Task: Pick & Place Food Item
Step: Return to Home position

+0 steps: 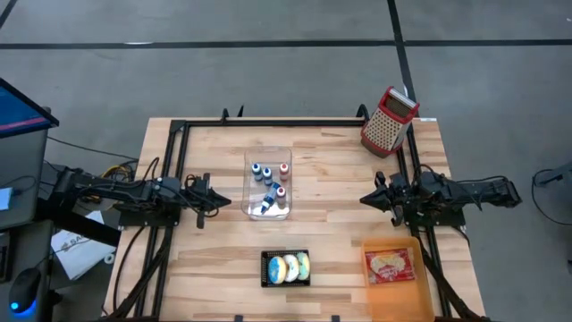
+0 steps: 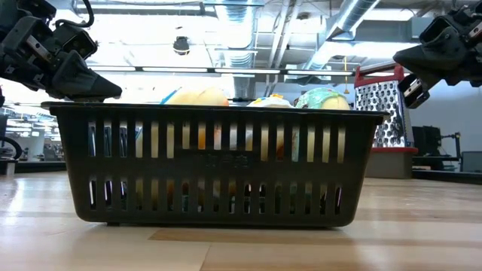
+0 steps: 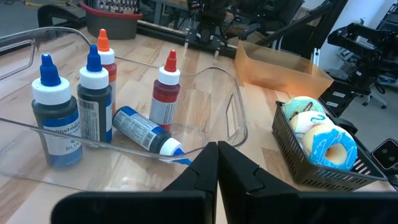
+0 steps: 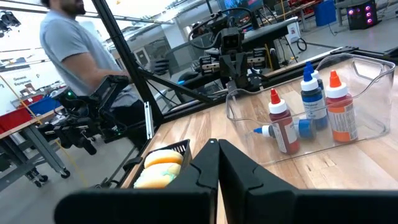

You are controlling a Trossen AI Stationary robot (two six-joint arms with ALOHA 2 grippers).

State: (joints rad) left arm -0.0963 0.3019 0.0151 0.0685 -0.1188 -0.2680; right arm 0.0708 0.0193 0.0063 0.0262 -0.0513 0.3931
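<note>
A black slotted basket (image 1: 285, 268) holding several frosted donuts (image 3: 323, 142) stands on the wooden table near its front edge, and fills the low view (image 2: 211, 162). An orange tray (image 1: 367, 258) at the near right holds a red-and-yellow food item (image 1: 391, 266). My left gripper (image 1: 231, 200) hangs shut above the table at the left, pointing toward the centre. My right gripper (image 1: 364, 199) hangs shut at the right, facing it. Both are clear of the basket and the tray. In the wrist views the left gripper (image 3: 217, 148) and the right gripper (image 4: 214, 145) have nothing between their fingers.
A clear plastic bin (image 1: 249, 179) of small colour bottles (image 3: 93, 99) sits mid-table between the grippers. A red-handled box grater (image 1: 389, 121) stands at the far right corner. Black frame rails run along the table's edges. A person (image 4: 68, 43) stands beyond the table's left side.
</note>
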